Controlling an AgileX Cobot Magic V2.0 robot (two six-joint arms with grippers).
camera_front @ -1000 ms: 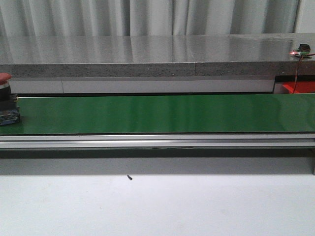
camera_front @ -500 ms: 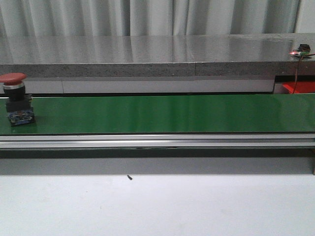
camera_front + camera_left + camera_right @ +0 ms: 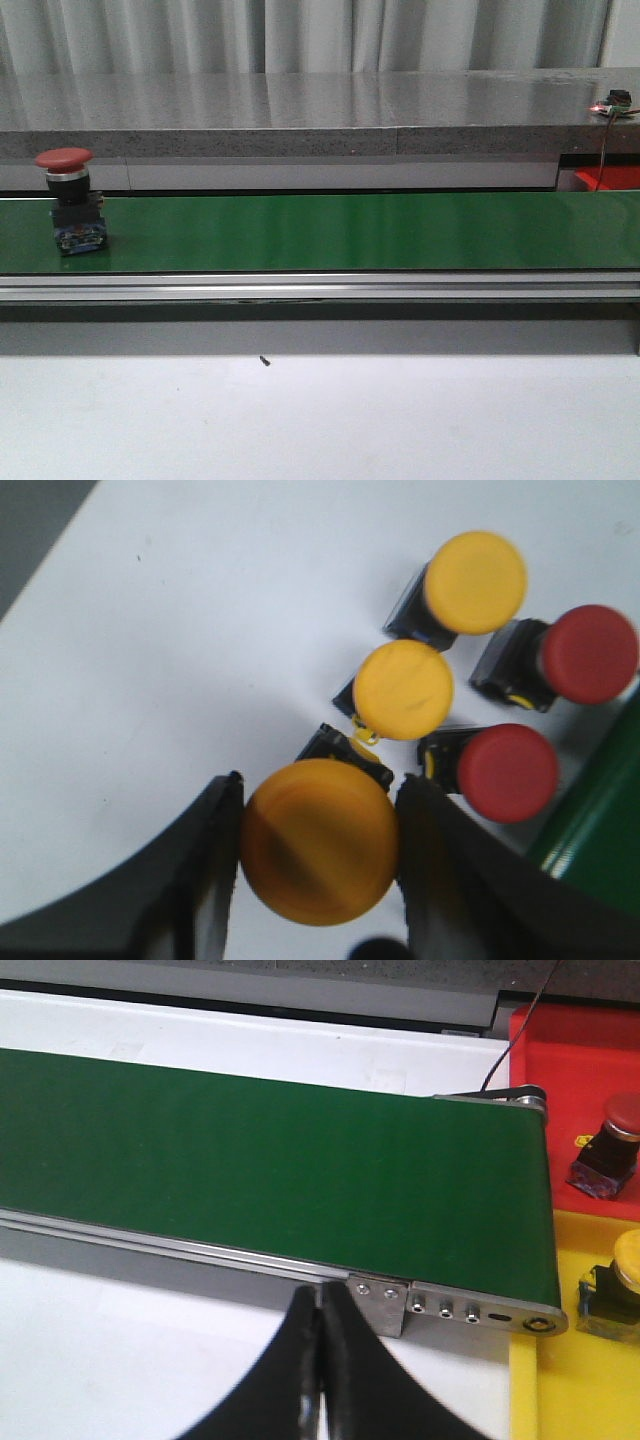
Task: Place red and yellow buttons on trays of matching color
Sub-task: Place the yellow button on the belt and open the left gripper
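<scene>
A red button [image 3: 70, 200] stands upright on the green belt [image 3: 350, 232] at the far left of the front view. My left gripper [image 3: 318, 842] is shut on a yellow button [image 3: 318, 840], its cap gripped between the black fingers [image 3: 210, 860]. Beyond it on the white table lie two yellow buttons [image 3: 403, 690] [image 3: 472, 582] and two red buttons [image 3: 505, 772] [image 3: 585, 655]. My right gripper [image 3: 321, 1305] is shut and empty by the belt's end. In its view a red button [image 3: 605, 1150] stands on the red tray [image 3: 585, 1050] and a yellow button [image 3: 615, 1295] on the yellow tray [image 3: 570, 1390].
The belt's aluminium rail [image 3: 320, 288] runs across the front view. A grey counter [image 3: 300, 110] lies behind the belt. A small dark speck [image 3: 264, 361] lies on the white table. The belt's metal end bracket [image 3: 450, 1310] is just beyond my right fingertips.
The red button on the belt has travelled to the right, from the frame's left edge to well inside the view.
</scene>
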